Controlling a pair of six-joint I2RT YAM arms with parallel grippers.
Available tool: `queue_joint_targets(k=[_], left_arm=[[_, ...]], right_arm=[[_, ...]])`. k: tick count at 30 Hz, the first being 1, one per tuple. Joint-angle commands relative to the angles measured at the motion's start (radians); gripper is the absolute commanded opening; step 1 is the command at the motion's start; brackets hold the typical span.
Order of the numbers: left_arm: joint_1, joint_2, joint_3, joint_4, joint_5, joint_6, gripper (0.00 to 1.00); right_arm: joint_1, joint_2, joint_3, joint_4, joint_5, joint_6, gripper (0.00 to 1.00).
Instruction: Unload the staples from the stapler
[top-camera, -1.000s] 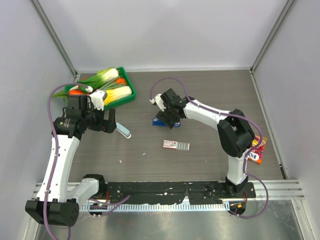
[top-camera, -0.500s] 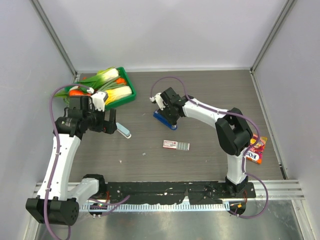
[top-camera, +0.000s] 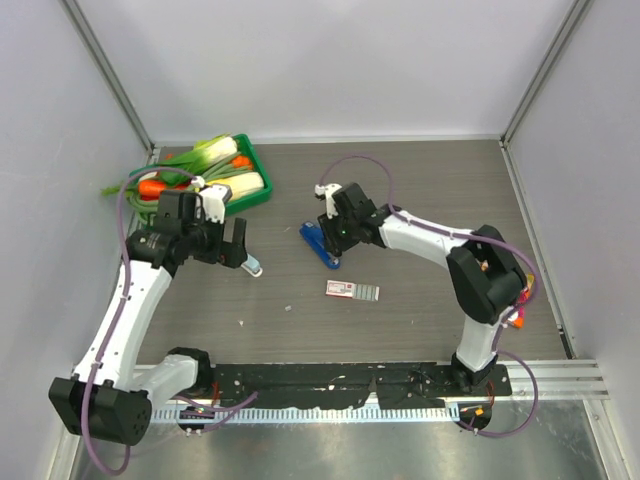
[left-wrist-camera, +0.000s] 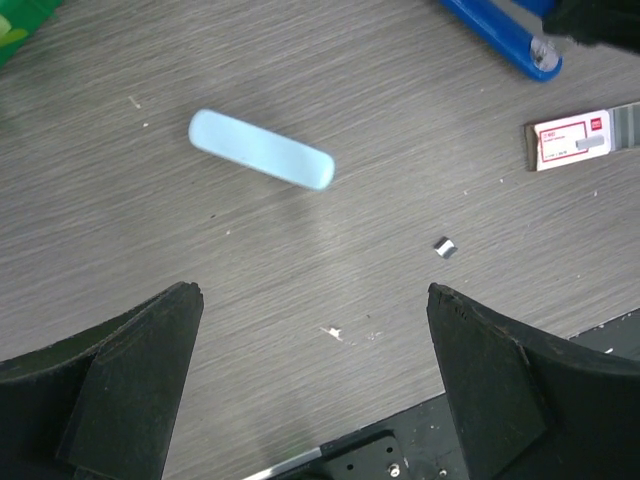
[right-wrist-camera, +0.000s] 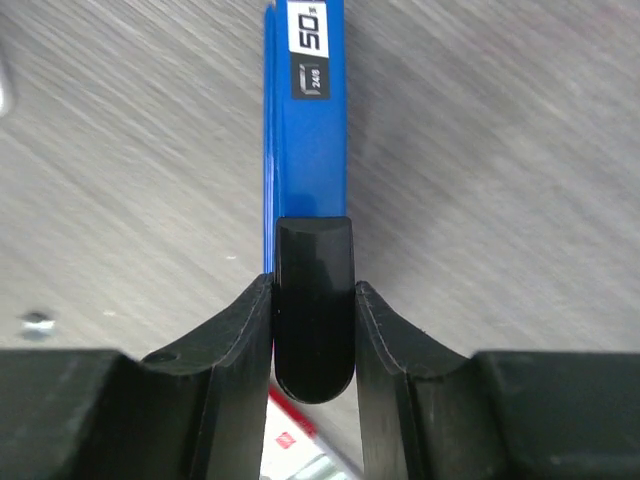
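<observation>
The slim blue stapler (top-camera: 320, 246) lies slanted near the table's middle, and it also shows at the top right edge of the left wrist view as the stapler (left-wrist-camera: 498, 36). In the right wrist view the stapler (right-wrist-camera: 307, 120) runs straight away from the camera, with a "50" label on top. My right gripper (right-wrist-camera: 313, 284) is shut on its black rear end, one finger pressed against each side. From above, the right gripper (top-camera: 338, 231) sits over the stapler's near end. My left gripper (left-wrist-camera: 315, 295) hangs open above bare table, apart from everything. No loose staple strip can be made out.
A pale teal rounded block (left-wrist-camera: 262, 163) lies just ahead of the left gripper (top-camera: 237, 247). A small red-and-white staple box (top-camera: 352, 290) rests near the stapler. A tiny metal scrap (left-wrist-camera: 444, 247) lies on the wood. A green tray (top-camera: 262, 193) of vegetables stands back left.
My right gripper has closed on the stapler's rear end and moved slightly left. The stapler now lies slimmer and slanted. The left gripper has drifted right, still open.
</observation>
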Motion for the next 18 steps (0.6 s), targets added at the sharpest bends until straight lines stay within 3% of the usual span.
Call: queue_joint_targets(k=[1,9,18], left_arm=[[-0.060,0.010,-0.032,0.115,0.008,-0.068,1.00],[-0.198,0.048,-0.088,0.170,0.079,-0.022,1.00],[-0.232,0.148,-0.068,0.220,0.171,-0.105,1.00]], right_arm=[[0.018,-0.219,-0.164,0.402,-0.107,0.347,0.01],[0.091,-0.383,-0.413,0.734,-0.053,0.624,0.01],[0.264,-0.428,-0.500,0.901,0.333,0.710,0.01]])
